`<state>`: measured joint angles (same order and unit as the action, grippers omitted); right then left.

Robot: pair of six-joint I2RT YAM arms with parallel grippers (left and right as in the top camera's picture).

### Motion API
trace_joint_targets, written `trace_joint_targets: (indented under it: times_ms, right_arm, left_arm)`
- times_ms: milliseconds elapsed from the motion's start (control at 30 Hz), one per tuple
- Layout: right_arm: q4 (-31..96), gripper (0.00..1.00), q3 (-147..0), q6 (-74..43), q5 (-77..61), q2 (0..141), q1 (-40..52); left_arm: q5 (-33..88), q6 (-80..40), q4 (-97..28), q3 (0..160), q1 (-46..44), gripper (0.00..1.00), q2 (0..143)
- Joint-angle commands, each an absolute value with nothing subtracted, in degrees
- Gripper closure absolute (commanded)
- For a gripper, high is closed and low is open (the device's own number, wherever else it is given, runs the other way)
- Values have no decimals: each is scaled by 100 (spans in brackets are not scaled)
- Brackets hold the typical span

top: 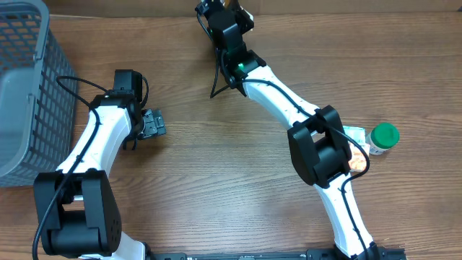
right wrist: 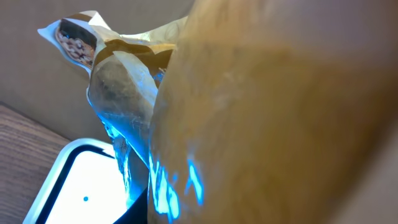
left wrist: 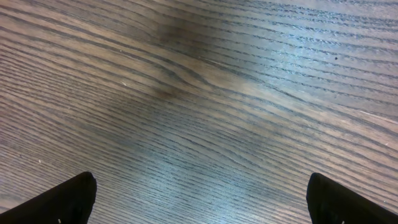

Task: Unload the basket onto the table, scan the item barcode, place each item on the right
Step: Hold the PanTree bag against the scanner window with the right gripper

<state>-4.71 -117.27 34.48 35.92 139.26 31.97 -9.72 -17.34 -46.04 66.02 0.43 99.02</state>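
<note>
Nearest you, the left gripper (top: 153, 124) hovers over the left-hand part of the table (top: 216, 188) with its jaws spread as wide as they go and nothing between them. Its own camera shows bare wood grain and two dark fingertips (left wrist: 62, 200) at the bottom corners. I'd judge it is parked there to keep out of the way.

Toward the right edge you have a green-capped bottle (top: 382, 139). Touching it is something flat and pale (top: 355, 134), half tucked under the right arm, so you can't tell what it is. The grey basket (top: 22, 87) runs off the left edge, cut by the frame.

At the far edge, near its middle, the right gripper (top: 225, 18) has hold of the snack packet (right wrist: 249, 124), jaws closed most of the way on it. The packet hangs just above the scanner (right wrist: 81, 180), whose lit window throws blue light up its face, so it looks held there for the reading.

The packet fills the wrist view in a blur. You can see neither the fingers nor the barcode, nor whether the code faces the window.
</note>
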Motion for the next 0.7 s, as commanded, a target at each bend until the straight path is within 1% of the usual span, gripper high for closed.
trace_joint_targets:
  times_ms: [0,267,433,500,667]
  right_arm:
    - [-502,96,-11734,3391,3546,14125,3201]
    - [-301,96,-11734,3391,3542,14127,3247]
    - [187,96,-11734,3363,3286,14127,3297]
    - [270,97,-11734,3146,3286,14127,3336]
    - [174,96,-11734,3000,3188,14125,3387]
  left_arm:
    - [-1050,-1627,-4604,6692,62,0,9963]
    - [-1050,-1627,-4602,6692,62,1,9963]
    - [-1052,-1627,-4602,6692,62,0,9963]
    - [-1050,-1627,-4602,6692,62,0,9963]
    - [-1050,-1627,-4602,6692,62,0,9963]
